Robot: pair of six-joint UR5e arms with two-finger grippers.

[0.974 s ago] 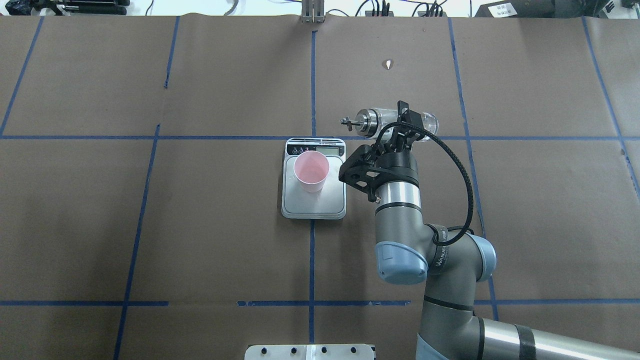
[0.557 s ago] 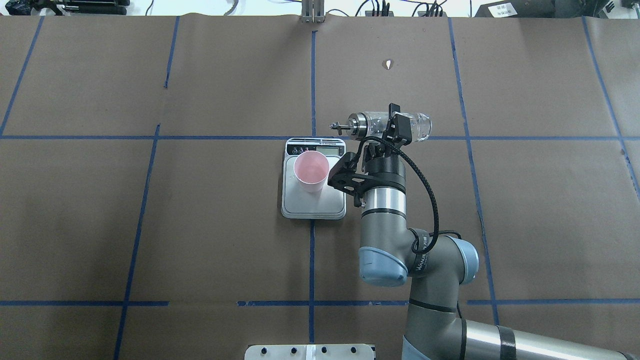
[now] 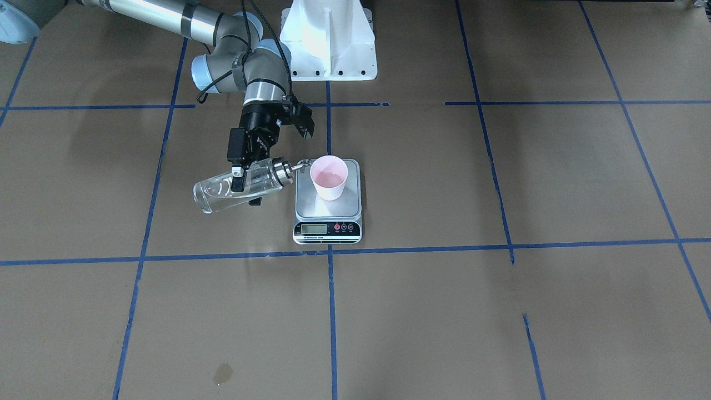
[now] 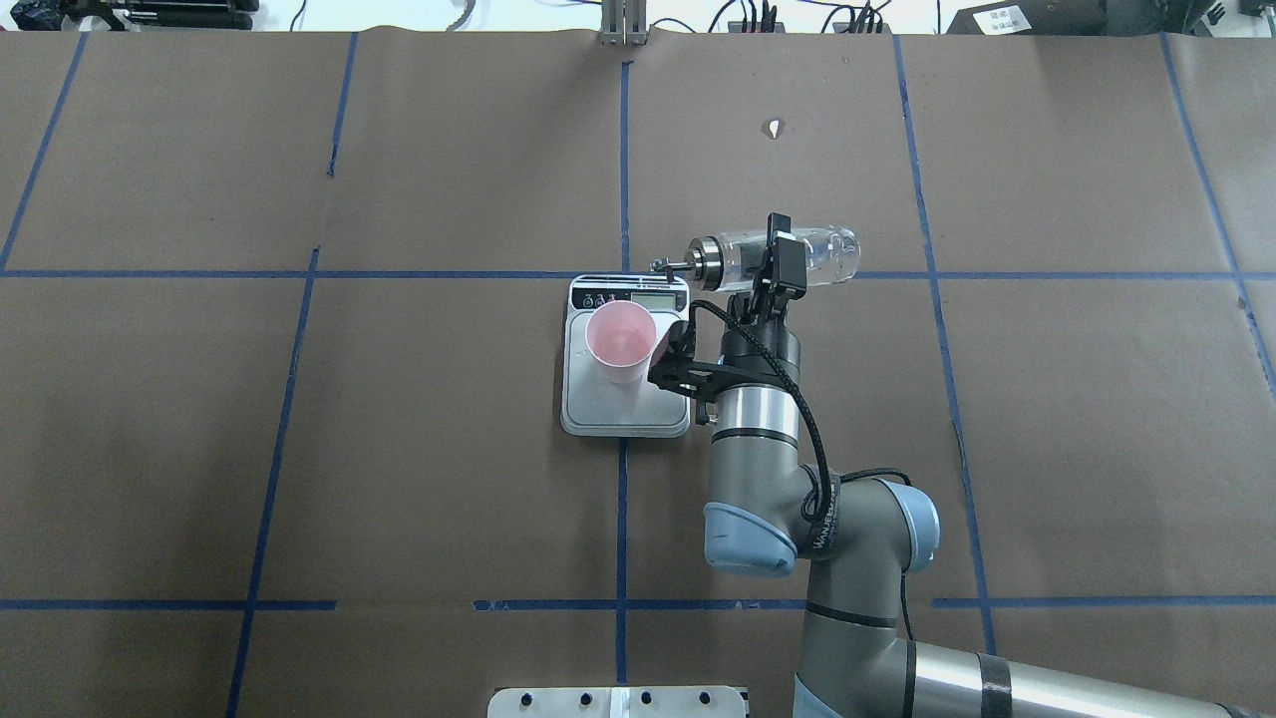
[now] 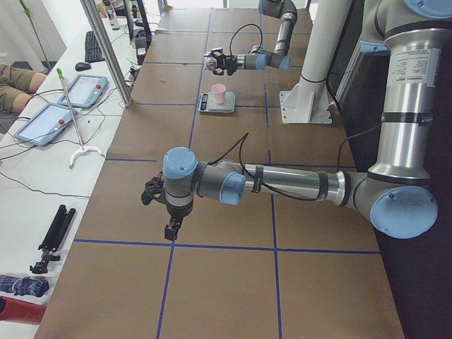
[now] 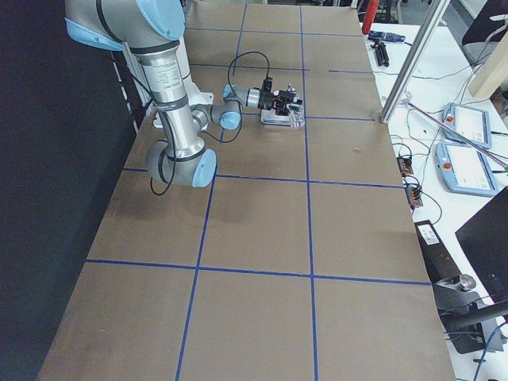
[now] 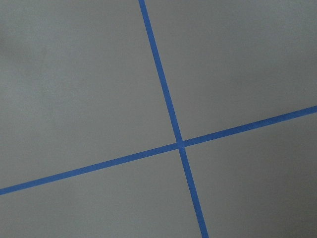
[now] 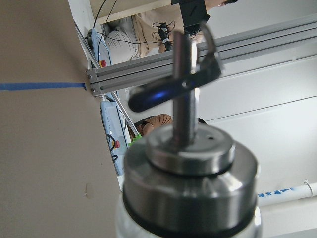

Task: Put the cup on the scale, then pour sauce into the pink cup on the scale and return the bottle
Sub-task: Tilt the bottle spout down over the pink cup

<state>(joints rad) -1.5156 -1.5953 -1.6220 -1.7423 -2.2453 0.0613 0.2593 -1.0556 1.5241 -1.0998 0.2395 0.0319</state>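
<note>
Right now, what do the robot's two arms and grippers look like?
Both arms, right arm and left arm, are silver tubes with pale blue joint caps. The right gripper and left gripper are black. A black ribbed cable loops along the right wrist, beside white lettering.

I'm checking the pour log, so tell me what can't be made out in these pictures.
- Scale reading: the display is too small in the front-facing and overhead views.
- Any stream at the bottle spout: clear liquid, too thin to see in any view.
- Cup and scale: absent from the right wrist view, which the bottle's collar fills.
- Left end effector: shown only in the exterior left view; open or shut is unclear.
</note>
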